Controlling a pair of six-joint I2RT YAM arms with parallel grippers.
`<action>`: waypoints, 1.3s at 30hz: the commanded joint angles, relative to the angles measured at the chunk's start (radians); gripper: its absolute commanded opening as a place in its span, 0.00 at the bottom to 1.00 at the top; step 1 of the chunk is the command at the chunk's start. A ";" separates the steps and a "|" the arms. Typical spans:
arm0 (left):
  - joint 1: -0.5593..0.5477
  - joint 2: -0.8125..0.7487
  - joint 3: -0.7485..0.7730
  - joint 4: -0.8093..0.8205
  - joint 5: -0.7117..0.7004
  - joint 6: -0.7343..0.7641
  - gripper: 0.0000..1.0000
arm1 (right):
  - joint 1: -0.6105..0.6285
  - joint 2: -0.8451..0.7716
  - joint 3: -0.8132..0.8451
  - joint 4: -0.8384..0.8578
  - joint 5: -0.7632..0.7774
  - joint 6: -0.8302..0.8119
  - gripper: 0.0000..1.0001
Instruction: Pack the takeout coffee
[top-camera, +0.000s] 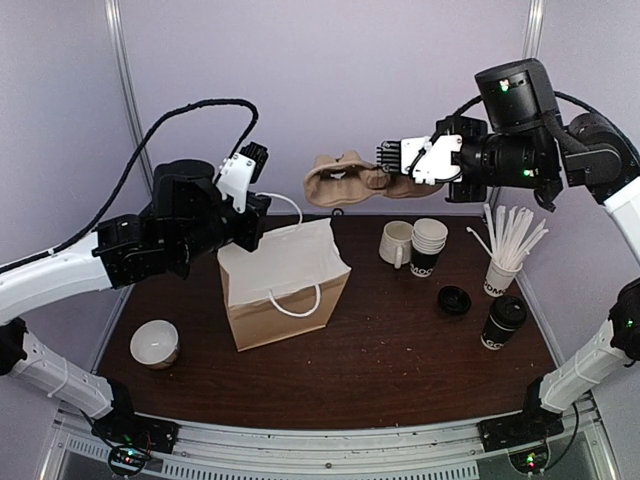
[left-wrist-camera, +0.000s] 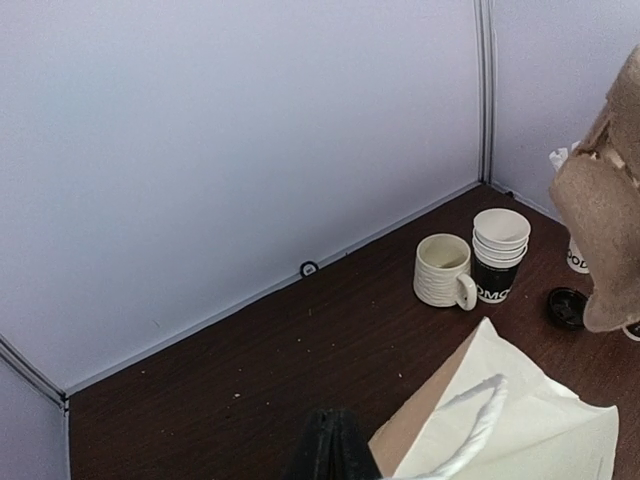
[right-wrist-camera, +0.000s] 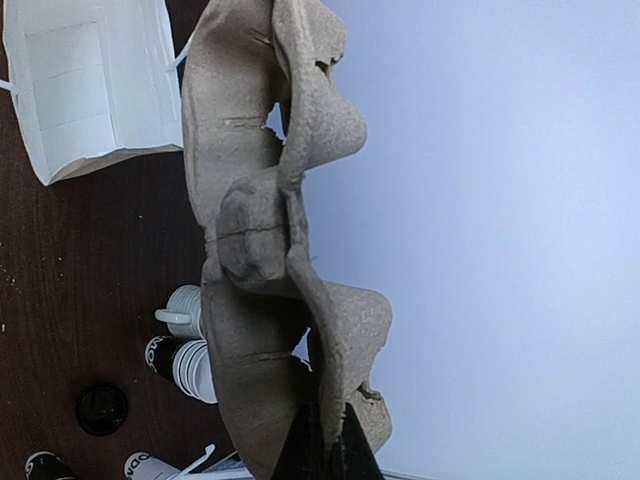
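Top external: takeout coffee (top-camera: 503, 322) stands lidded at the right of the table (top-camera: 400, 370), well apart from the paper bag (top-camera: 265, 320).
Right gripper (top-camera: 386, 158): clamped on a pulp cup carrier (top-camera: 345, 180), held in the air behind the bag.
Left gripper (left-wrist-camera: 330, 445): fingers closed beside the bag's rim; any pinch on it is unclear.
Done: bag stands open, carrier lifted.
Remaining, likely: carrier, then coffee, into the bag; 0 cups packed.
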 joint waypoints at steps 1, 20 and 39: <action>0.007 -0.043 0.008 0.026 -0.002 0.046 0.00 | -0.072 -0.044 -0.117 0.012 -0.042 0.069 0.00; 0.014 -0.142 -0.022 0.028 0.174 0.019 0.00 | -0.509 -0.112 -0.883 -0.010 -0.918 0.473 0.02; 0.017 -0.113 0.032 -0.003 0.545 -0.089 0.00 | -0.665 0.081 -0.864 0.019 -0.988 0.443 0.42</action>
